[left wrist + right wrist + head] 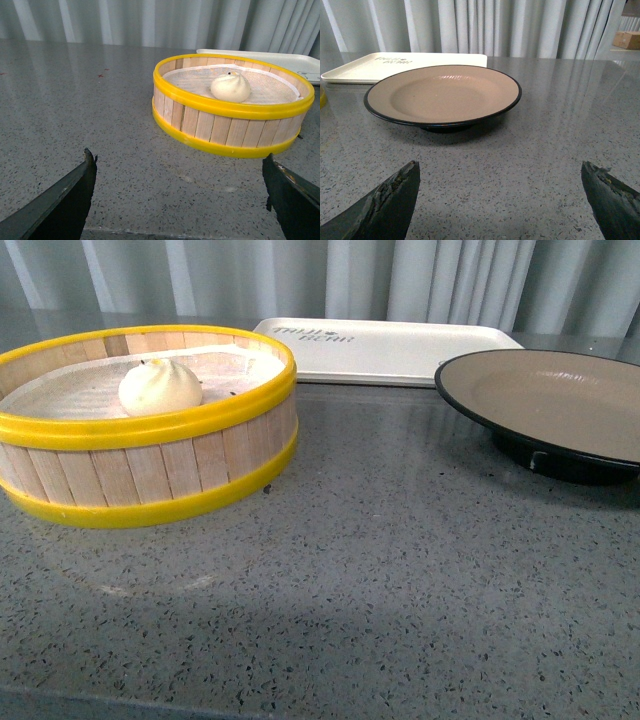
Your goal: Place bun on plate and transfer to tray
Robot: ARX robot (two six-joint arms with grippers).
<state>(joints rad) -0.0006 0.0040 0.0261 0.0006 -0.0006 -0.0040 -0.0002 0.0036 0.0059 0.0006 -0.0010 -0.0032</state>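
Note:
A cream-white bun with a pleated top sits inside a yellow-rimmed wooden steamer basket at the left. The beige plate with a black rim stands at the right, with nothing on it. Behind both lies the white tray, bare. Neither arm shows in the front view. My left gripper is open, low over the table, some way short of the basket and the bun. My right gripper is open too, facing the plate, with the tray beyond it.
The speckled grey stone table runs between basket and plate, and its front edge is near. Grey curtains hang behind the table. A cardboard box sits far off in the right wrist view.

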